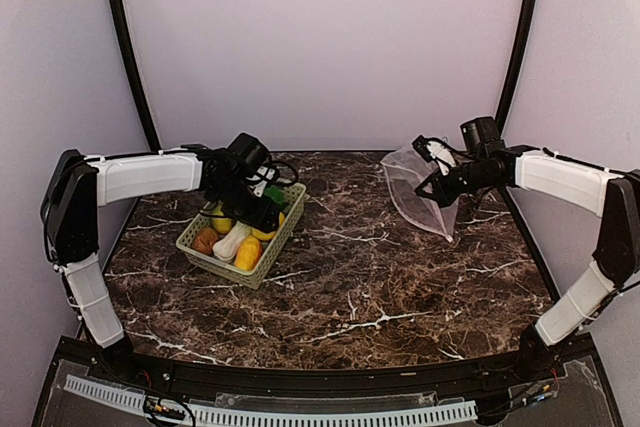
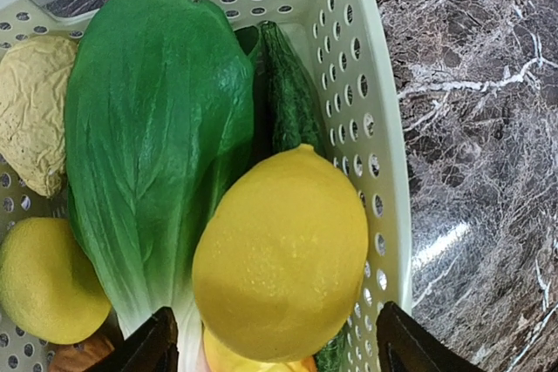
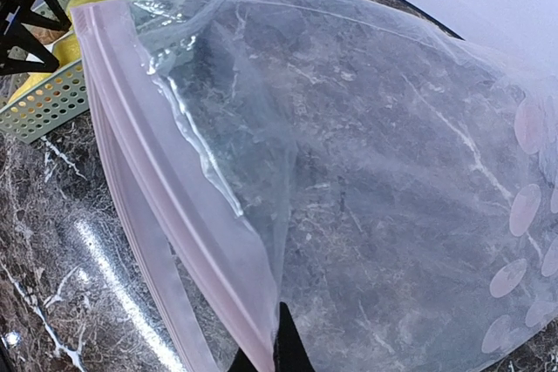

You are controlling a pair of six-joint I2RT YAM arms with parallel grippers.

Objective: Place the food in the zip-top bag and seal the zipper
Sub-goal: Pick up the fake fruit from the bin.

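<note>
Food is gathered in one light green perforated plastic basket (image 1: 268, 265), directly beneath the left claw (image 1: 262, 213). Seven pieces can be counted there:
- One bok choy with a broad glossy green leaf (image 2: 148, 128) is seen ahead of the left finger.
- Two yellow lemons are seen, the large one (image 2: 279, 254) between the claw's fingertips and the smaller one (image 2: 44, 280) out beyond the left finger.
- One pale yellow wrinkled piece (image 2: 30, 111) is seen farther ahead on that same side.
- One dark green bumpy piece (image 2: 292, 98) is wedged ahead of the large lemon, against the basket wall.
- One orange rounded piece (image 1: 248, 253) is seen under the claw.
- One brown potato (image 1: 205, 240) is seen under the claw as well.

The left claw is released. Its two black fingers (image 2: 148, 348) are spread on either side of the large lemon, and contact with it cannot be made out.

The right claw (image 1: 430, 189) is clenched on one clear plastic zip-top bag (image 1: 408, 197). The bag is held up and hangs from the fingertips toward the dark brown marbled table (image 1: 380, 292). One pinkish-white zipper (image 3: 166, 189) runs along the bag's edge, straight away from the pinching fingertip. Its two lips are seen parted, so the mouth is unsealed. Several white dots are printed on the far side of the bag. The basket is seen beyond the zipper, well apart from this claw.
</note>
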